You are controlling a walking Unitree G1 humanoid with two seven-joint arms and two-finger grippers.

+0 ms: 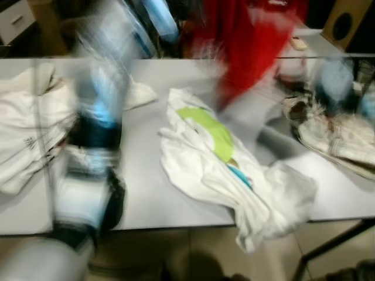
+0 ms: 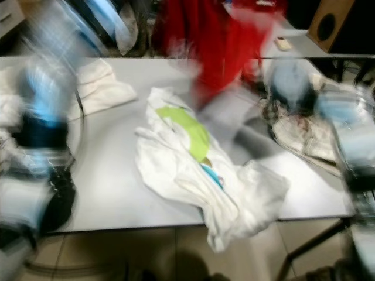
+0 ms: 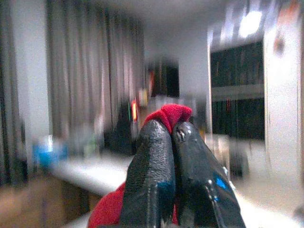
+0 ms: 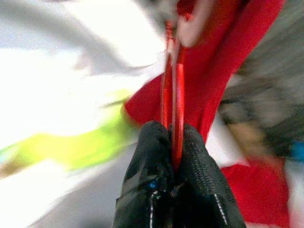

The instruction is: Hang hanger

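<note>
A red garment point(image 1: 246, 47) hangs blurred above the far side of the grey table point(image 1: 146, 199). In the left wrist view my left gripper point(image 3: 173, 124) is shut, with a fold of the red garment point(image 3: 170, 114) pinched between its fingertips. In the right wrist view my right gripper point(image 4: 175, 128) is shut on a thin red hanger bar point(image 4: 178, 95), with the red garment point(image 4: 223, 57) draped behind it. My left arm point(image 1: 94, 146) and right arm point(image 2: 351, 134) show as smeared silver and blue shapes at the sides.
A crumpled white shirt with a lime-green print point(image 1: 211, 152) lies mid-table, trailing over the near edge. A white clothes pile point(image 1: 29, 129) sits at the left and a beige pile point(image 1: 334, 134) at the right. A brown speaker box point(image 1: 345, 23) stands far right.
</note>
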